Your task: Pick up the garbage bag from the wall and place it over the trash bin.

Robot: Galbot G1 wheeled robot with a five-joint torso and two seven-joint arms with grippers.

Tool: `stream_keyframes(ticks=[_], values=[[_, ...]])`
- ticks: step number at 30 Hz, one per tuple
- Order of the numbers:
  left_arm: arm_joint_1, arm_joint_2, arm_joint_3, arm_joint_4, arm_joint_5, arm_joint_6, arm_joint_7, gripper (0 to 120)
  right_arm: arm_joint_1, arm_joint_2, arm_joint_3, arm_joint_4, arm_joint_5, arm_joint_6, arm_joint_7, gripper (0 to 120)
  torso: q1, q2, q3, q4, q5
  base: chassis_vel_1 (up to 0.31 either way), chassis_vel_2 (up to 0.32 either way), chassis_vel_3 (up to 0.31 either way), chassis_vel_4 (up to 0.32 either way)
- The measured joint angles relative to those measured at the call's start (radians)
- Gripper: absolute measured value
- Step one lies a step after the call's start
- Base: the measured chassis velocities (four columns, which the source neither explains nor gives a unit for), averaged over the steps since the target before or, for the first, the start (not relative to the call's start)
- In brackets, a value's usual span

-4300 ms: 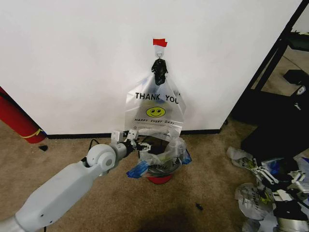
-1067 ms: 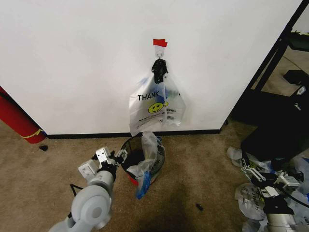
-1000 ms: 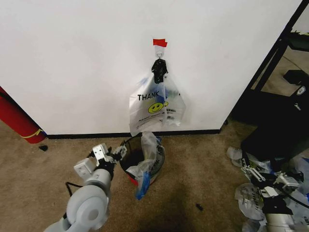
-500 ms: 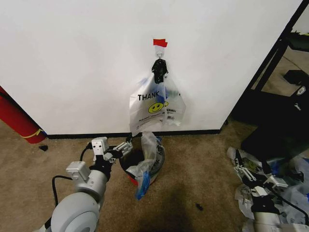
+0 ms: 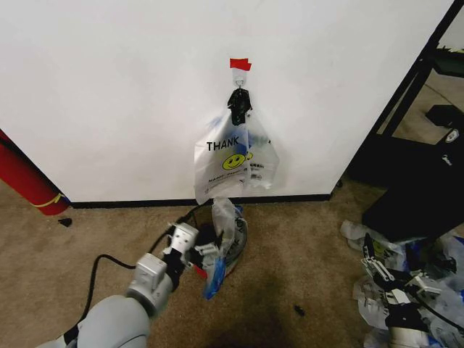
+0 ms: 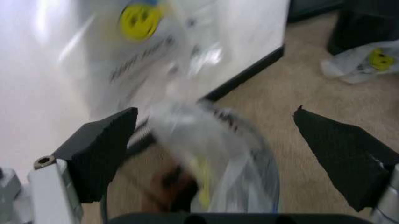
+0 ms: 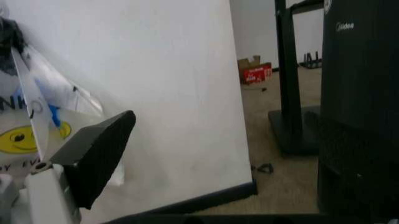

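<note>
The garbage bag (image 5: 233, 156), clear with "THANK" print and a yellow smiley, hangs bunched from a hook under red tape (image 5: 240, 64) on the white wall (image 5: 109, 87). Below it stands the black mesh trash bin (image 5: 241, 239), with another clear bag (image 5: 221, 230) draped over its rim and down its front. My left gripper (image 5: 201, 254) is open at the bin's front left rim. In the left wrist view its fingers (image 6: 100, 151) spread wide over the bin (image 6: 265, 161), with the hanging bag (image 6: 140, 21) beyond. My right gripper (image 5: 378, 267) is open, low at the right, away from the bin.
A big red cylinder (image 5: 25, 181) leans at the left wall. Several crumpled printed bags (image 5: 428, 290) lie on the carpet at the right. A black cabinet (image 5: 417, 188) and shelf frame stand at the right. A small black scrap (image 5: 299, 310) lies on the carpet.
My left arm drew back from the bin, then swung its open gripper from the bin's left side to its front rim. The bin's bag slid off to one side. The hanging bag narrowed.
</note>
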Motion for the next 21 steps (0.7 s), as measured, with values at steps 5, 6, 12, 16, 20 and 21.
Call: stream_keyframes(ticks=[5,6,12,16,20,21], values=[[-0.234,-0.02,0.217,0.048,0.026,0.075,0.035,98,-0.003,0.003,-0.007,-0.017,-0.015,0.001,-0.001,100,0.0,0.0,0.0,-0.0005,0.0002,0.0,0.0,0.0,0.0],[-0.268,-0.025,0.256,0.059,0.021,0.086,0.035,98,0.0,0.003,-0.007,-0.02,-0.016,0.001,-0.002,100,0.0,0.0,0.0,-0.0006,0.0001,0.0,0.0,0.0,0.0],[-0.545,-0.096,0.482,0.196,-0.061,0.168,0.022,95,0.022,0.008,-0.023,-0.051,-0.028,0.0,-0.001,100,0.0,0.0,0.0,-0.0005,0.0002,0.0,0.0,0.0,0.0],[-0.594,-0.114,0.529,0.258,-0.064,0.178,0.017,86,0.035,0.007,-0.029,-0.06,-0.028,-0.007,-0.002,100,0.0,0.0,0.0,-0.0003,0.0001,0.0,0.0,0.0,0.0],[-0.607,-0.112,0.539,0.284,-0.056,0.185,0.017,73,0.043,0.007,-0.035,-0.061,-0.026,-0.019,0.003,100,0.0,0.0,0.0,-0.0003,0.0,0.0,0.0,0.0,0.0],[-0.61,-0.103,0.542,0.288,-0.053,0.191,0.017,69,0.045,0.008,-0.039,-0.06,-0.025,-0.025,0.006,100,0.0,0.0,0.0,-0.0004,0.0001,0.0,0.0,0.0,0.0]])
